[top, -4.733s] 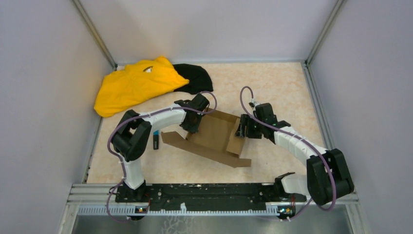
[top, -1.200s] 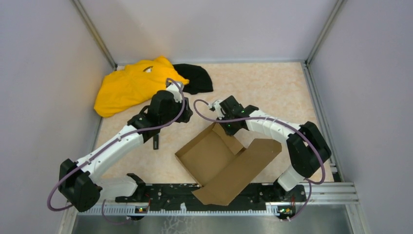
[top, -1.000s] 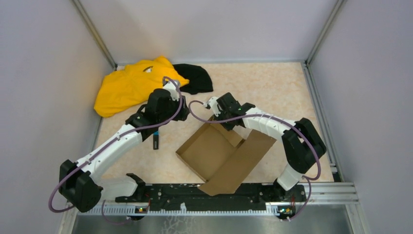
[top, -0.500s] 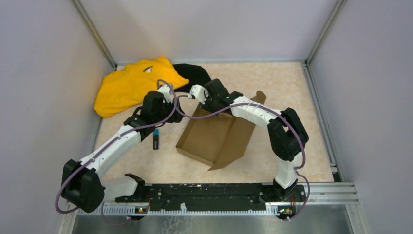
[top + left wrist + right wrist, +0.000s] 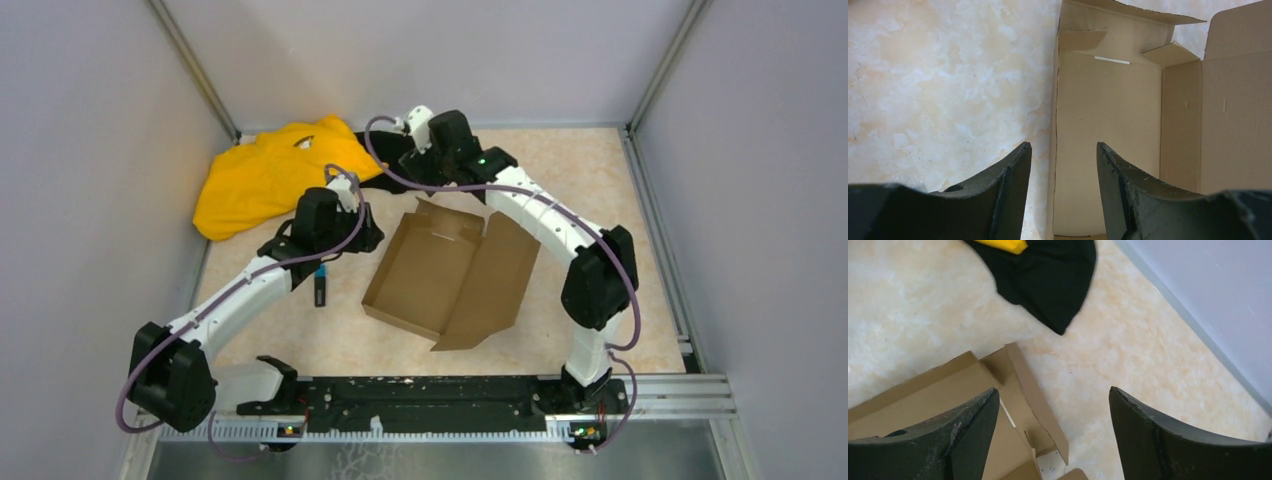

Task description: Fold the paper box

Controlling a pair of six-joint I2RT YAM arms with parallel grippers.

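The paper box (image 5: 450, 275) lies open mid-table as a shallow brown tray, with its lid panel flat to the right and a far flap standing up. My left gripper (image 5: 372, 240) is at the box's left wall. In the left wrist view its jaws (image 5: 1063, 145) are open, with the wall's edge of the box (image 5: 1108, 125) running between them, untouched. My right gripper (image 5: 432, 178) hovers above the box's far edge. It is wide open (image 5: 1052, 388) with nothing between its fingers, and the box's far corner (image 5: 938, 385) sits below it.
A yellow cloth (image 5: 275, 175) lies at the back left. Beside it is a black cloth (image 5: 395, 150), partly under the right arm and also seen in the right wrist view (image 5: 1053, 285). A small dark object (image 5: 320, 288) lies left of the box. Enclosure walls stand close around the table.
My right gripper has opened, let go of the box's far edge and moved up toward the back wall. The lid panel has dropped flat to the right. The left gripper has risen and opened.
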